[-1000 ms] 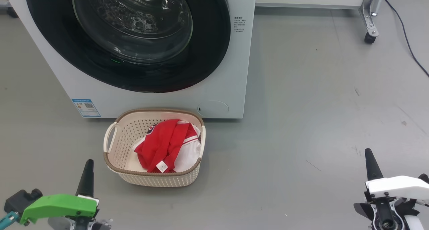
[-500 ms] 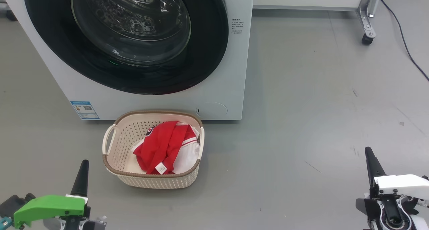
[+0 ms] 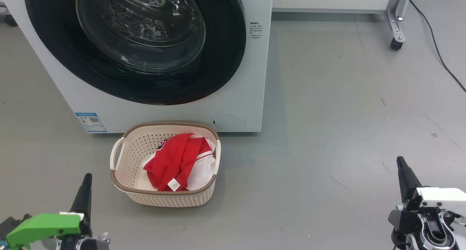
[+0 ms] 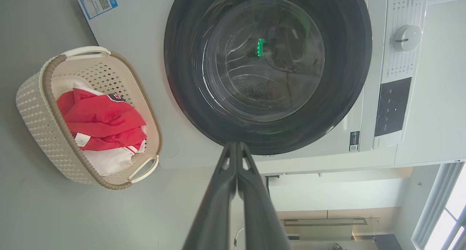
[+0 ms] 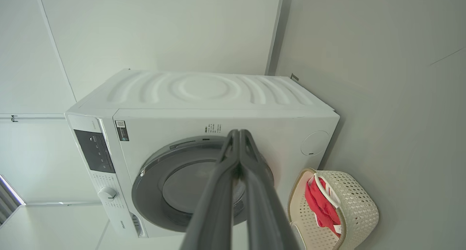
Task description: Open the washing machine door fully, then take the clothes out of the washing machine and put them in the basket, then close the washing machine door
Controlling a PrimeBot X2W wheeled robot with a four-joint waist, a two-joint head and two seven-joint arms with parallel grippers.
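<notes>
The white washing machine (image 3: 240, 97) stands ahead with its black-rimmed glass door (image 3: 145, 42) shut flat against the front; the same door (image 4: 267, 68) faces the left wrist view. Red and white clothes (image 3: 178, 162) lie in the cream basket (image 3: 120, 181) on the floor just before the machine. My left gripper (image 3: 86, 181) is shut and empty at the lower left, left of the basket. At the lower right my right gripper (image 3: 401, 164) is shut and empty, well away from the machine. Both wrist views show fingers pressed together, in the left gripper (image 4: 236, 144) and the right gripper (image 5: 239, 133).
Grey floor stretches wide to the right of the machine. A metal frame leg on a caster (image 3: 395, 42) and a black cable (image 3: 437, 50) are at the far right back. A blue label (image 3: 91, 122) marks the machine's lower front.
The whole head view has shifted slightly, so the camera moved. Both grippers have turned a little in the view; basket, clothes and door are unchanged.
</notes>
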